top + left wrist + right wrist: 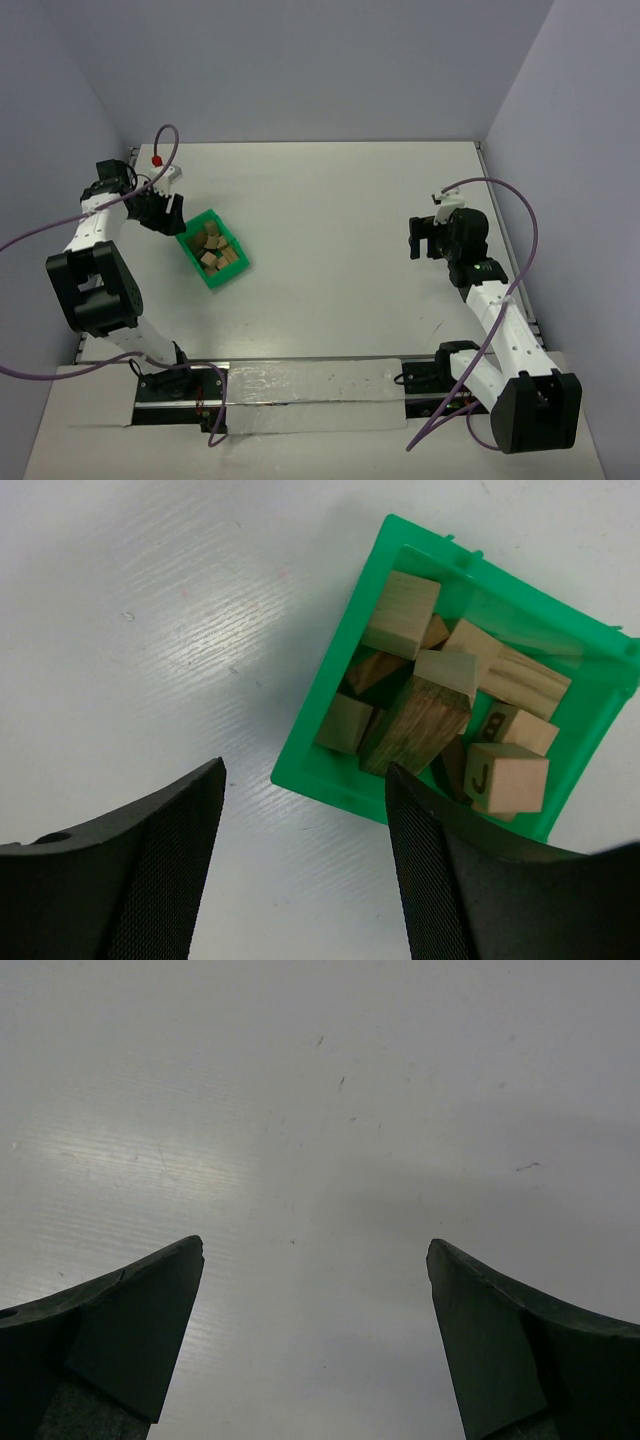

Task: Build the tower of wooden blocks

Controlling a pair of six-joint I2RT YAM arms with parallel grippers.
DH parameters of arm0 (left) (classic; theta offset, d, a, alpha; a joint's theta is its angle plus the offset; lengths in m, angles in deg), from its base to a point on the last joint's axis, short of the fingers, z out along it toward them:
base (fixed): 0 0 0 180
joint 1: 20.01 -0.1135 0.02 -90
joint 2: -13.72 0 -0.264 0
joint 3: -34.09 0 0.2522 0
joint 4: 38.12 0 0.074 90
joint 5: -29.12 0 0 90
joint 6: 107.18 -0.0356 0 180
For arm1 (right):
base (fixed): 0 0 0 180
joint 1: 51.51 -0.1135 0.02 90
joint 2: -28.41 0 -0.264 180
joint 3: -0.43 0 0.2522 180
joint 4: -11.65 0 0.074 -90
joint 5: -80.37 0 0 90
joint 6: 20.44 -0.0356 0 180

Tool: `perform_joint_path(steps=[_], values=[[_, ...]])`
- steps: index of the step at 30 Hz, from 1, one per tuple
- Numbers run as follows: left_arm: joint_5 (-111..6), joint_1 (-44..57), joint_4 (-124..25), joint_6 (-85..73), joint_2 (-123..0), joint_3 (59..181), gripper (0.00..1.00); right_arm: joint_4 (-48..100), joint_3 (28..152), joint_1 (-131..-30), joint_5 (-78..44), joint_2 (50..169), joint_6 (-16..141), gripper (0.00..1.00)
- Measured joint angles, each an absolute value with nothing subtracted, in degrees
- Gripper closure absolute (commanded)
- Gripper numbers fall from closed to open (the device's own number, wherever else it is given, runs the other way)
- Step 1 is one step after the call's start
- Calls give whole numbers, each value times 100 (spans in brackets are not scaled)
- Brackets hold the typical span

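White-shelled left arm (92, 232) and right arm (505, 330), black at the joints and fingers (130, 880) (mesh-textured inner faces), trail looping purple cables (490, 180) from black bases (170, 385) at the near edge.

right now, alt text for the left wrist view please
A green plastic bin sits on a white table, filled with a loose jumble of wooden blocks, mostly light tan, a few dark brown, one marked J. Two black fingers frame the bottom edge, apart and holding nothing.

- Black letter "J" there, plain on the face of a tan block (505, 778) in the green bin (300, 775).
- The neighbouring block (522, 730) shows a dark letter, maybe "B", too tilted to tell.
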State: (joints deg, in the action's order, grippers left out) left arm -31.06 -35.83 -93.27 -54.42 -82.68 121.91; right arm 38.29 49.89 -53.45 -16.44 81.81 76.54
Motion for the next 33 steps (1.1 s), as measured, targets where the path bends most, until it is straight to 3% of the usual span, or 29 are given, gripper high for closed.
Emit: perform_joint_path(steps=[22,25,28,31,33], values=[[-3454,-3103,-9089,-5856,-9333,12611,47,3852,5033,-5345,-1661,8357,7693,0],[-3563,-2879,-9009,-5870,-9426,12611,58,3854,5033,-5345,-1661,8363,7695,0],[-3645,-2721,-8955,-5925,-9500,12622,81,3854,5033,-5345,-1661,8363,7707,0],[-3689,-2679,-9013,-5979,-9572,12741,96,3854,5033,-5345,-1661,8361,7714,0],[-3706,-2673,-8992,-5952,-9610,12849,100,3855,5033,-5345,-1661,8356,7714,0]])
